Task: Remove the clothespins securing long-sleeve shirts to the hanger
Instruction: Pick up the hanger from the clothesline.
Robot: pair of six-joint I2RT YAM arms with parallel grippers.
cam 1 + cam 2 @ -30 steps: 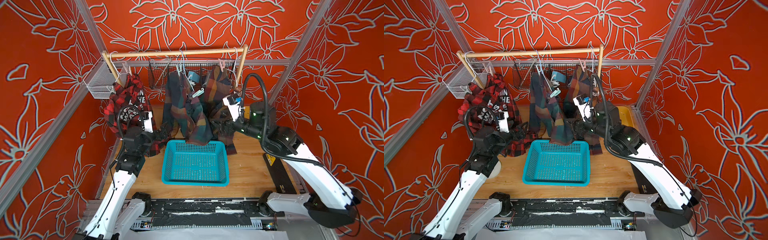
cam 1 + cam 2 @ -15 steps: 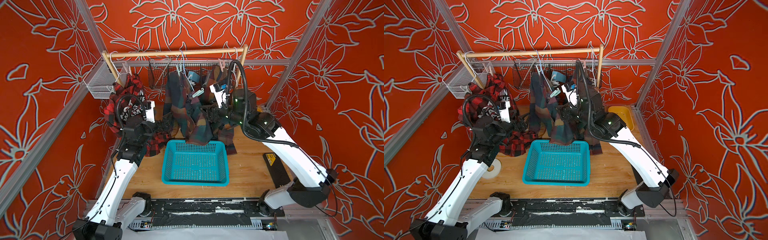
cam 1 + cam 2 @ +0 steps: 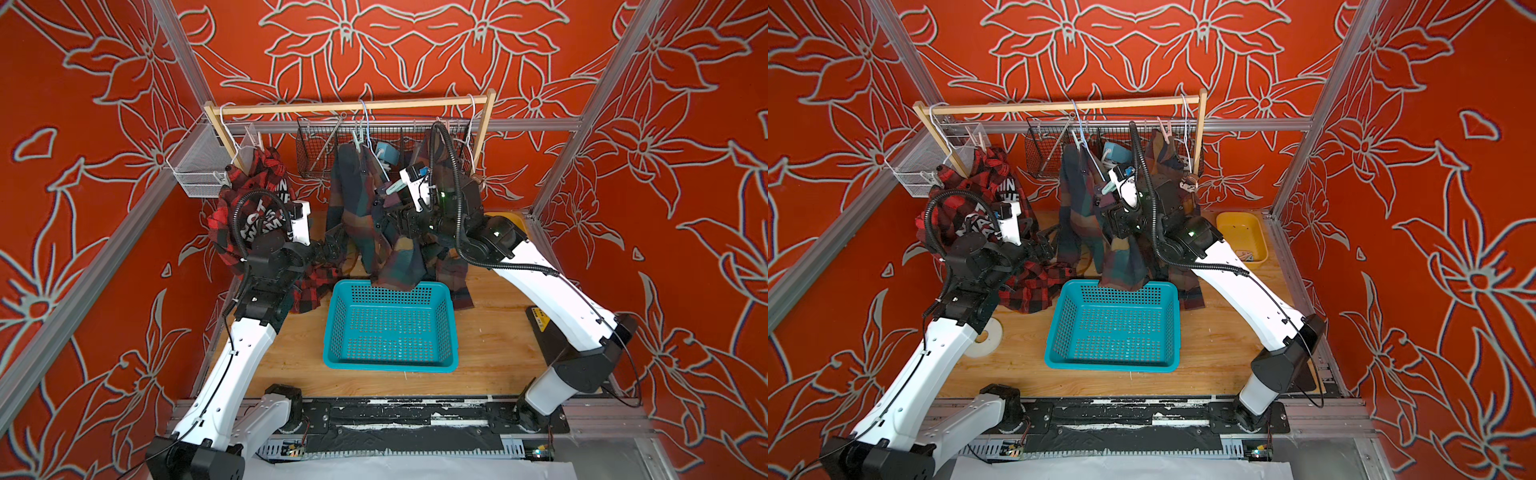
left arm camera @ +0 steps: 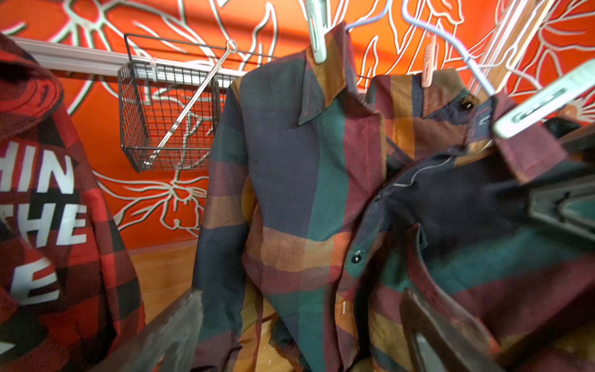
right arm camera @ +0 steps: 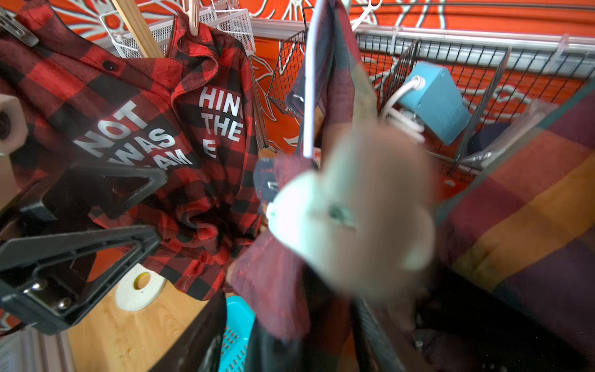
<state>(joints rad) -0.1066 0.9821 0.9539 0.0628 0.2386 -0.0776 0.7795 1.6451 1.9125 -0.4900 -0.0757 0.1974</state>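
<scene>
Three long-sleeve shirts hang on the rail: red-and-black (image 3: 253,208), a dark plaid one in the middle (image 3: 357,199), and another (image 3: 1163,153) behind my right arm. A mint clothespin (image 4: 317,35) pins the middle shirt's shoulder. A second mint one (image 3: 394,189) grips its collar, and a pink one (image 4: 428,67) holds the far shirt. My right gripper (image 5: 289,306) sits just under the collar clothespin (image 5: 322,219), its jaws apart around a fold of plaid. Blur hides any contact. My left gripper (image 4: 301,293) is open, low beside the middle shirt's sleeve.
A teal basket (image 3: 390,328) stands on the wooden floor below the shirts. A yellow tray (image 3: 1241,237) sits at the back right, a white disc (image 3: 986,334) by my left arm. A black wire basket (image 3: 320,153) and a white mesh one (image 3: 195,166) hang behind the rail (image 3: 353,107).
My right arm has swung left from the far shirt to the middle shirt's collar, and its jaws have narrowed. My left gripper has shifted slightly toward the middle shirt, still open.
</scene>
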